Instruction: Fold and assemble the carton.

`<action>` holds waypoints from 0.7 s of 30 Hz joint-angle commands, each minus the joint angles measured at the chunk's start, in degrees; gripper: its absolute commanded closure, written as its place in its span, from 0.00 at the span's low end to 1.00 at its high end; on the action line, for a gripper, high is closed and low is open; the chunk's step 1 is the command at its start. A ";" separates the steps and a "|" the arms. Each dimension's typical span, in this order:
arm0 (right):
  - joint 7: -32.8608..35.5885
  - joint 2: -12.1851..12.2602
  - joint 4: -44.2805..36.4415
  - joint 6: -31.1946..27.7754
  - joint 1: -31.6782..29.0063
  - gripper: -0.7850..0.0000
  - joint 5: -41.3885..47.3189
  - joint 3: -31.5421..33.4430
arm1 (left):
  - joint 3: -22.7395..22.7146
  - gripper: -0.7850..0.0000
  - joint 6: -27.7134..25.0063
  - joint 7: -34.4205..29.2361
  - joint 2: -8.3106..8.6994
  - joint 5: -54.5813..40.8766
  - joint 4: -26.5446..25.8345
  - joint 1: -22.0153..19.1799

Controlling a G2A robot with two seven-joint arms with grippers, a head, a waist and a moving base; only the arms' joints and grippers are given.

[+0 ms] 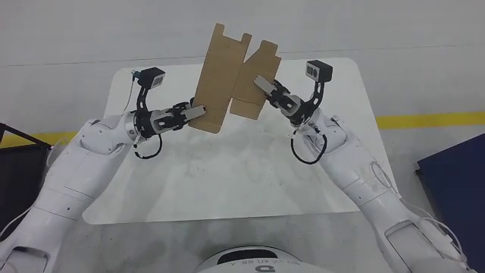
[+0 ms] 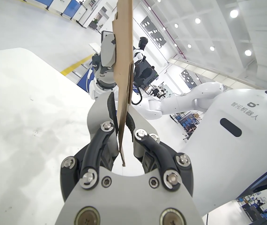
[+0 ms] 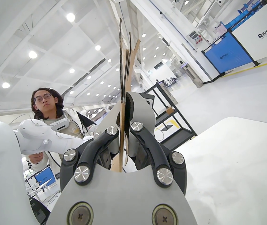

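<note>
A flat brown carton is held up off the white table, tilted toward the far side, with its flaps pointing away from me. My left gripper is shut on the carton's near left corner. My right gripper is shut on its right panel. The left wrist view has the carton edge-on, pinched between the left gripper, with the right gripper behind the sheet. Seen edge-on in the right wrist view, the carton is clamped in the right gripper.
The table's front and middle lie bare beneath the carton. A yellow floor line runs past the table's right side. A dark blue bin stands at the right, and a dark frame at the left.
</note>
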 commanded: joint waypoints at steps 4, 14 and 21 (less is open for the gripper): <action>0.68 -0.51 -0.35 0.00 -0.74 0.50 -0.12 0.90 | 1.22 1.00 -1.11 1.12 0.93 -1.04 0.49 0.13; 7.02 -1.32 -0.67 0.00 -1.32 0.28 0.68 0.98 | 3.50 1.00 -2.24 2.25 1.99 -4.55 1.30 -0.89; 11.83 -1.37 -0.48 0.00 -1.57 0.14 -2.57 2.46 | 4.32 1.00 -3.66 3.67 2.50 -5.79 2.32 -1.66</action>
